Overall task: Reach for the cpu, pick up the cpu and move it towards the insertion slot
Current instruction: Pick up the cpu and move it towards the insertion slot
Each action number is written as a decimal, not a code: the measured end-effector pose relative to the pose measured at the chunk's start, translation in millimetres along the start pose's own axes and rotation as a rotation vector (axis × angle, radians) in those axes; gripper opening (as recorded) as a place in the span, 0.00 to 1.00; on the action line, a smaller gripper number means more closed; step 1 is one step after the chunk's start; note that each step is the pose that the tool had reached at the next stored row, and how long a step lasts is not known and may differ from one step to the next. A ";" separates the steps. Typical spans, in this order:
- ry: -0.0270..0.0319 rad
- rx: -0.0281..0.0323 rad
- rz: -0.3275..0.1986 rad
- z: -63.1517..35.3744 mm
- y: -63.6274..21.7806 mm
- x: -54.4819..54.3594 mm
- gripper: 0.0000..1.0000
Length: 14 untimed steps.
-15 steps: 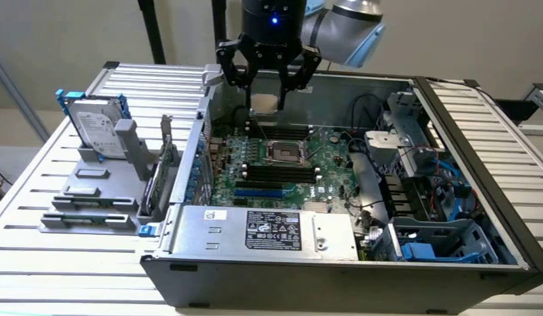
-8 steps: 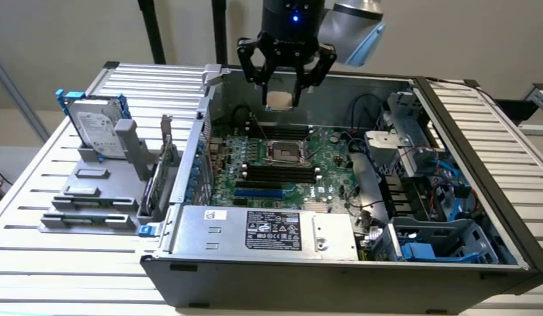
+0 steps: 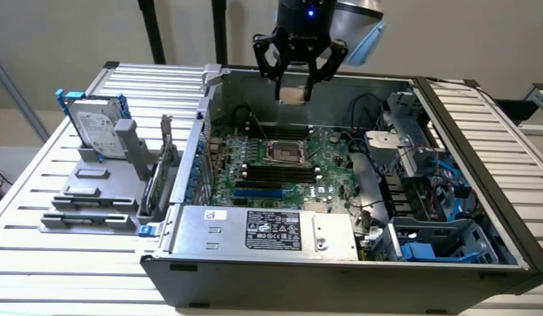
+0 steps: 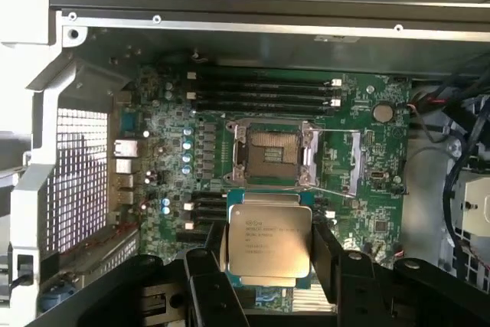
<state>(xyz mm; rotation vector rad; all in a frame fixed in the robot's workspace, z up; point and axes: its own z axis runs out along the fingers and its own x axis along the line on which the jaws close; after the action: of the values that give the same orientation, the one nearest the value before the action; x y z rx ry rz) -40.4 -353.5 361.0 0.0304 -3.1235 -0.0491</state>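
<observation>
While your gripper (image 3: 293, 92) hangs above the open computer case (image 3: 482, 197), note the cpu (image 4: 269, 240) clamped flat between its black fingers (image 4: 207, 285), silver face toward the wrist camera. Your insertion slot (image 4: 273, 155) lies on the green motherboard (image 4: 367, 181) below, its metal frame open around a dark centre, apart from the chip. Four memory slots (image 4: 264, 91) run just beside it.

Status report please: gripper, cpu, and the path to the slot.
Gripper shut on cpu. Cpu held above the motherboard, short of insertion slot. Slot open, nothing between.
</observation>
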 end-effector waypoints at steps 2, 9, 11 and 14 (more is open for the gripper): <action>-0.0008 0.0088 0.000 1.0 6.2 -4.1 0.55; -0.0010 0.0196 0.000 6.4 15.3 -10.3 0.55; -0.0010 0.0196 0.000 6.8 15.7 -10.8 0.55; -0.0004 0.0197 0.000 6.8 15.7 -11.0 0.55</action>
<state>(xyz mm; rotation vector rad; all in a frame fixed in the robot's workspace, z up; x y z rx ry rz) -29.8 -337.4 354.6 0.0301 -3.1244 -0.0183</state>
